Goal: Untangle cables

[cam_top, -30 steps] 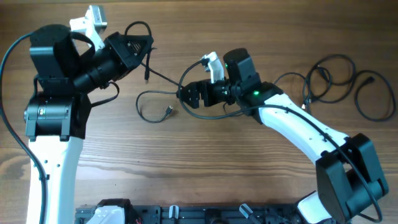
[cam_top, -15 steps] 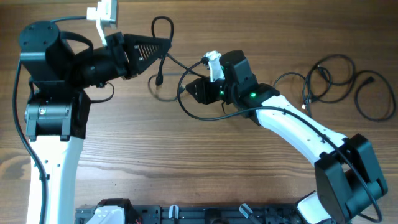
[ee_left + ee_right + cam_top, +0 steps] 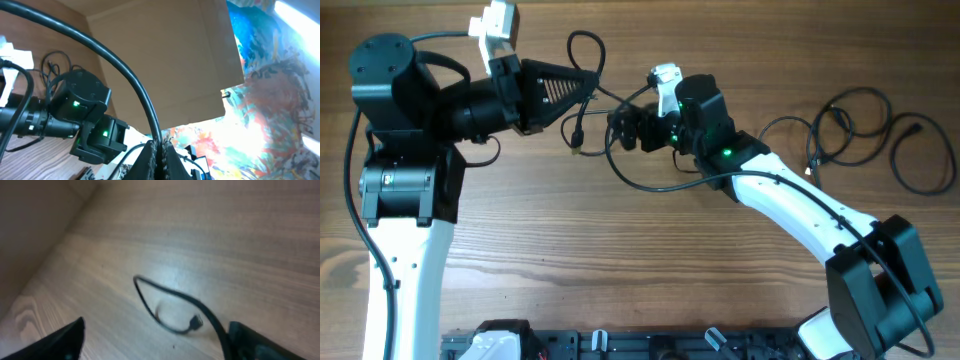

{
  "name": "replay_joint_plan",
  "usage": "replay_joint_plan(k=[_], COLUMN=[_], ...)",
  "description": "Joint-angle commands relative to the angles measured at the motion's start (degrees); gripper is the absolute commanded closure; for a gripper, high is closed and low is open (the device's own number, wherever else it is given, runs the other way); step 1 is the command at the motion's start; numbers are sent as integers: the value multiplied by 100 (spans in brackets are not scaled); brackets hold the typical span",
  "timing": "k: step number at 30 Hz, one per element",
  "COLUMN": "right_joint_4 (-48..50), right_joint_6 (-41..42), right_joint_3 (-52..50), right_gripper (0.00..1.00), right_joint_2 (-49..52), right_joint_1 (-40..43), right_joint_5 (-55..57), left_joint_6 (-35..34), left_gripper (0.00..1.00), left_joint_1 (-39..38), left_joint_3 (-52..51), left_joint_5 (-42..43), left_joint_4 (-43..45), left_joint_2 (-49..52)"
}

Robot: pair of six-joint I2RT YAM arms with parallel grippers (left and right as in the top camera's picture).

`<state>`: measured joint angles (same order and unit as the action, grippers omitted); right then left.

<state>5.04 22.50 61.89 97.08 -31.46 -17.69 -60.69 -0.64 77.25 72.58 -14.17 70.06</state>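
Observation:
My left gripper (image 3: 590, 86) is shut on one thin black cable (image 3: 583, 42), which loops above it while a plug end (image 3: 577, 141) dangles below. In the left wrist view the closed fingertips (image 3: 151, 150) pinch that cable (image 3: 107, 52) as it arcs up and to the left. Just right of it my right gripper (image 3: 618, 129) stands open, with another stretch of the cable (image 3: 645, 184) curving beneath it. Seen from the right wrist, the gripper (image 3: 157, 345) has wide-apart fingers (image 3: 67, 340); a cable with its plug (image 3: 197, 322) lies between them, close by the right finger. More cables (image 3: 865, 125) lie looped at the right.
The right arm's white link (image 3: 800, 215) runs from the lower right across the table. The left arm's base (image 3: 405, 180) stands at the left. A black rail (image 3: 620, 345) lines the front edge. A cardboard wall (image 3: 165, 60) rises behind the table.
The left gripper has swung right and lifted the cable, its loop and plug still hanging in the air. The right gripper has moved toward the back of the table, closer to the left one.

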Motion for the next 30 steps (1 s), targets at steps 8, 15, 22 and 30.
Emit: replay_joint_plan(k=[8, 15, 22, 30], right_joint_4=[627, 575, 293, 273], right_joint_6=[-304, -752, -1329, -1502], right_joint_3=[-50, -50, -50, -50], right_gripper=[1, 55, 96, 96], right_joint_2=[57, 59, 59, 59], right_joint_1=[2, 2, 13, 20], right_joint_5=[1460, 721, 63, 431], left_joint_6=[-1062, -1182, -1180, -1180], left_gripper=[96, 96, 96, 96], left_joint_1=[17, 17, 17, 146], left_joint_3=[4, 4, 4, 4], left_joint_5=[721, 723, 579, 579], left_joint_4=[922, 1366, 1405, 1405], left_joint_2=[-83, -85, -85, -85])
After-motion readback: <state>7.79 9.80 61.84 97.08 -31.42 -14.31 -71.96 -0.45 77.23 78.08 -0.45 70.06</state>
